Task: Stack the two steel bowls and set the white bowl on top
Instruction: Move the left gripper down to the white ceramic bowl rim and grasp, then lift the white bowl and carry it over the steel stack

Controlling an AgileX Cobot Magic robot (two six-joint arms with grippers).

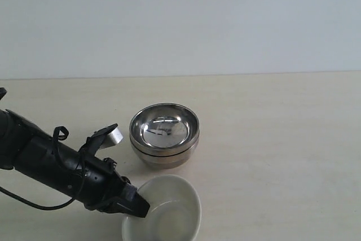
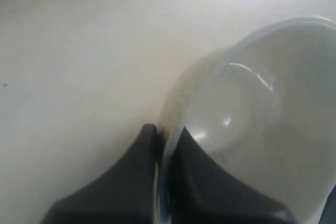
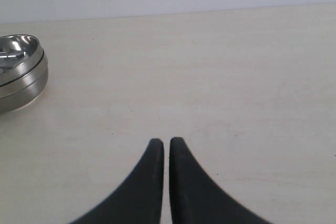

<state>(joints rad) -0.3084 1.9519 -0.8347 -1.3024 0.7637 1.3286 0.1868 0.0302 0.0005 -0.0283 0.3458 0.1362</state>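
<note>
The two steel bowls (image 1: 164,135) sit nested one inside the other at the middle of the table, also seen from the side in the right wrist view (image 3: 20,72). In front of them is the white bowl (image 1: 169,210), and my left gripper (image 1: 138,206) is shut on its left rim, one finger inside and one outside. The left wrist view shows that rim (image 2: 173,129) pinched between the dark fingers (image 2: 137,182). My right gripper (image 3: 166,141) is shut with nothing in it, over bare table to the right of the steel bowls; it is out of the exterior view.
The pale wooden table (image 1: 282,139) runs back to a plain light wall (image 1: 180,21). My left arm (image 1: 51,159) lies across the table's front left corner with a cable looping beside it.
</note>
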